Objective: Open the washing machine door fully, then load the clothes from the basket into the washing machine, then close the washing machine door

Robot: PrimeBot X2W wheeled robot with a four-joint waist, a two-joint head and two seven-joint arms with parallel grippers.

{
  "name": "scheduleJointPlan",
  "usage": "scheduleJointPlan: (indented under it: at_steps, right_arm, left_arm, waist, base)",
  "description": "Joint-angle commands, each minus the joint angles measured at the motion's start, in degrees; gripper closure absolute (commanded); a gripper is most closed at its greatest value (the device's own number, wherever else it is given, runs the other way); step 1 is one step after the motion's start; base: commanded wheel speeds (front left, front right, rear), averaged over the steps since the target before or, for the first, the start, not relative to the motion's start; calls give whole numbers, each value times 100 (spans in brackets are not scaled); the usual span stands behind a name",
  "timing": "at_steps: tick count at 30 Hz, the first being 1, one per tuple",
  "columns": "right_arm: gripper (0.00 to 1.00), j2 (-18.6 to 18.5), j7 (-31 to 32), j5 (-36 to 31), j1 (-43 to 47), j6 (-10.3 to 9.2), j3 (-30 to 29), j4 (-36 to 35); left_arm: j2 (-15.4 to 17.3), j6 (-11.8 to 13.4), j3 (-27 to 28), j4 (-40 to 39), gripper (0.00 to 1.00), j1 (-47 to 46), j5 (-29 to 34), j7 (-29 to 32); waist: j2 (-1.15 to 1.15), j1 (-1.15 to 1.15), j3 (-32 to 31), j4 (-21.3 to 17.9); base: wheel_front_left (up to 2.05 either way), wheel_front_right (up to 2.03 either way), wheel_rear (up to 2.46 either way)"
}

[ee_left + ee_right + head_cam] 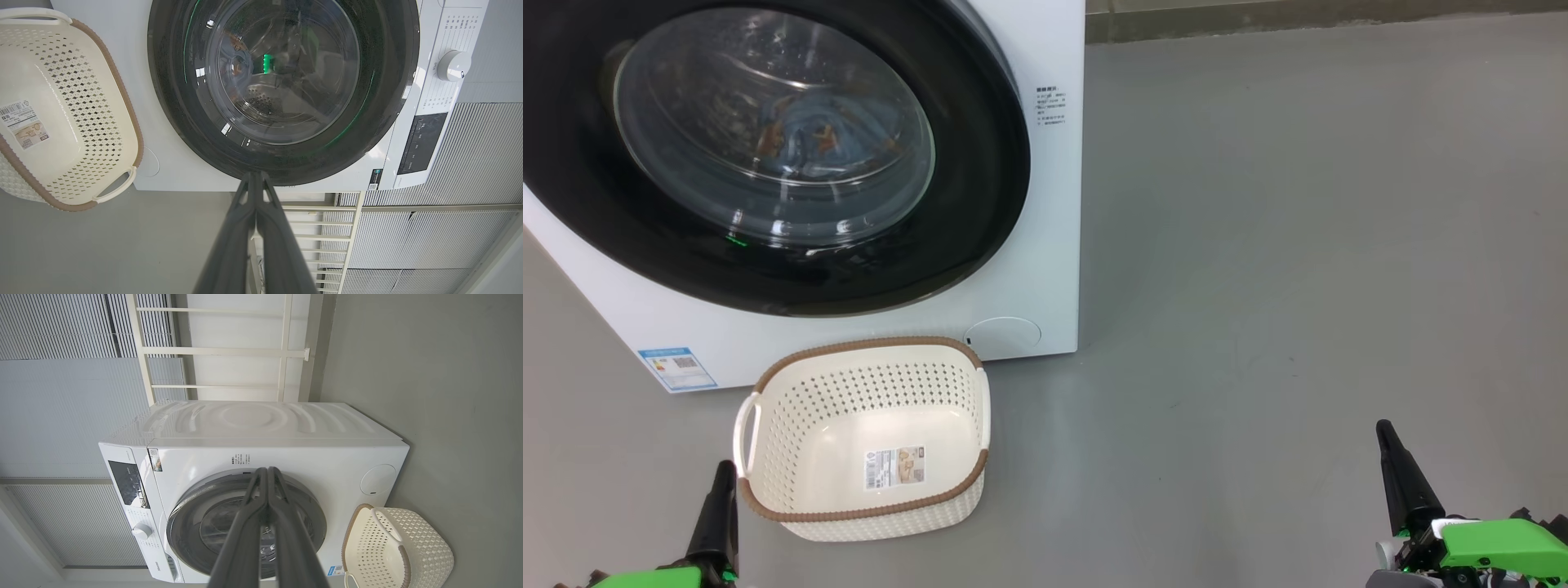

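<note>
Big white washing machine (pixel 1054 204), its round black glass door (pixel 768 155) closed, light blue clothes (pixel 809 135) inside. Cream plastic basket (pixel 874 341) in front. Left pincer (pixel 721 474) and right pincer (pixel 1384 433) squeezed tight, holding nothing.

washing machine door (pixel 171 81) closed — basket (pixel 81 81) near it, left end effector (pixel 256 179) pressed together

A smooth grey floor (pixel 1298 245) carries the white washing machine (pixel 1049 204) and, standing just in front of it, the cream perforated basket (pixel 792 425).

Glossy black washing machine door (pixel 980 163) with clear glass; perforated cream plastic basket (pixel 792 425); matt grey floor (pixel 1298 245).
</note>
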Motion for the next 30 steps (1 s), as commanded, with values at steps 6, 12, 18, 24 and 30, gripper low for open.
scheduleJointPlan:
  at_steps: [6,12,18,24,30]
  right_arm:
    - [100,-20,47,17,-229,-6,130,-142]
    - [100,-20,46,17,-229,-6,130,-142]
    - [100,-20,46,17,-229,-6,130,-142]
    - [100,-20,46,17,-229,-6,131,-142]
    - [100,-20,46,18,-229,-6,131,-142]
  left_arm:
    - [113,-60,191,-114,100,-225,-16,23]
    - [113,-60,192,-114,100,-225,-16,23]
    - [113,-60,192,-115,100,-225,-16,23]
    - [113,-60,192,-115,100,-225,-16,23]
    - [113,-60,192,-115,100,-225,-16,24]
  waist:
    - [0,0,0,0]
    - [0,0,0,0]
    - [0,0,0,0]
    - [0,0,0,0]
    - [0,0,0,0]
  base:
    - [0,0,0]
    - [0,0,0]
    - [0,0,0]
    - [0,0,0]
    - [0,0,0]
